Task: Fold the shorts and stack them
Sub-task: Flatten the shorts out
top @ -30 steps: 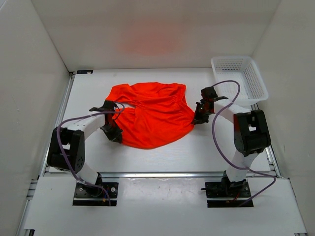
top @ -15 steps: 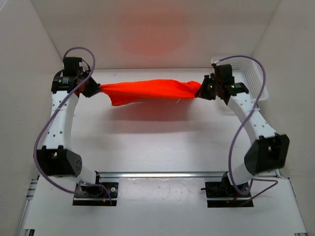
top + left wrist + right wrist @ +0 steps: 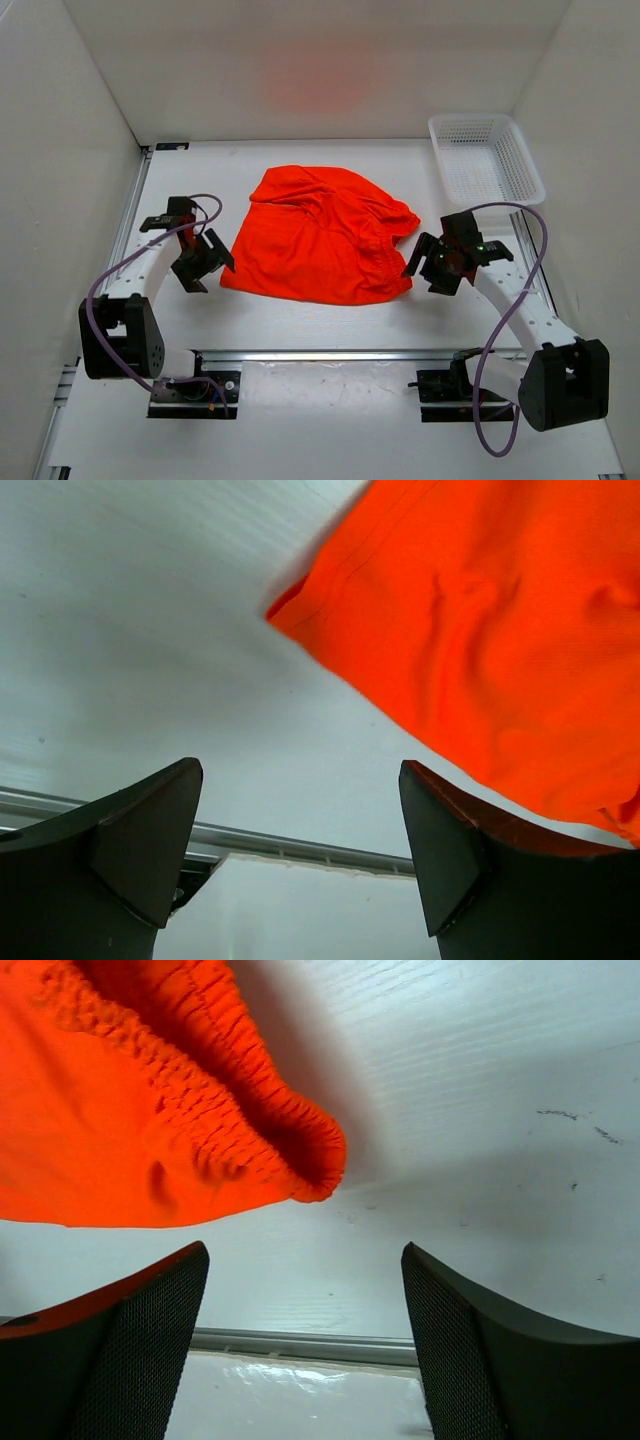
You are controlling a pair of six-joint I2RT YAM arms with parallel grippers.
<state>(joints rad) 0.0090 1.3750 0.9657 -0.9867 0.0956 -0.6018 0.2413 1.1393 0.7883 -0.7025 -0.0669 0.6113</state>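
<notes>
While the shorts (image 3: pixel 320 245) lie flat on the worktop (image 3: pixel 300 325), your left gripper (image 3: pixel 205 268) and right gripper (image 3: pixel 425 272) flank them, both spread and empty. Likely next step is folding: pinch one edge's corners.

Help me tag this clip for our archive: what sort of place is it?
Probably a lab robot test cell, not a home: plain white panel walls box in a white tabletop bearing bright orange-red fabric shorts and a white mesh plastic basket.
</notes>
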